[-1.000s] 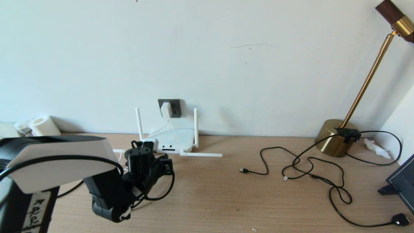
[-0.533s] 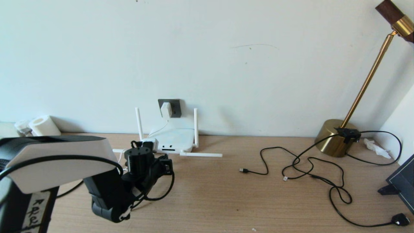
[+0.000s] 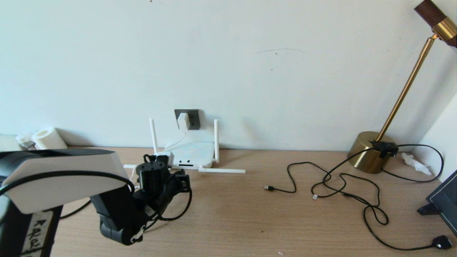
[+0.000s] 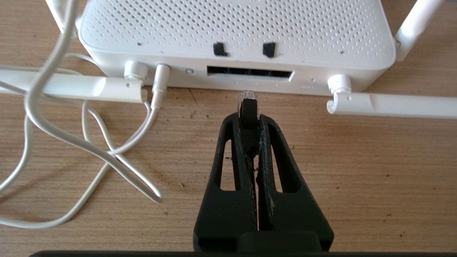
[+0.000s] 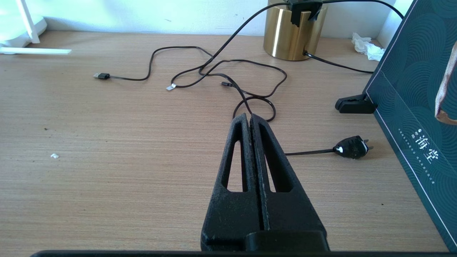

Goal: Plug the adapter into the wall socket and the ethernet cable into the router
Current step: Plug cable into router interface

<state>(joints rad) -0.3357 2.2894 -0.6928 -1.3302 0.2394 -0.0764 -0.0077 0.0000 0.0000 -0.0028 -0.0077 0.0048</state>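
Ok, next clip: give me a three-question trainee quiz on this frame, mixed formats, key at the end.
1. True or false: the adapter already sits in the wall socket.
2. What does the left pincer hold? A) lamp plug B) ethernet cable C) antenna
3. Fill in: the ethernet cable plug's clear tip is just short of the router's long dark ____.

Key:
1. True.
2. B.
3. Port slot; the tip is not yet inside. The right pincer is shut on nothing above the table.

A pale bare wall (image 3: 250, 71) rises behind the wooden table (image 3: 250, 221), a brass lamp (image 3: 371, 151) far right.
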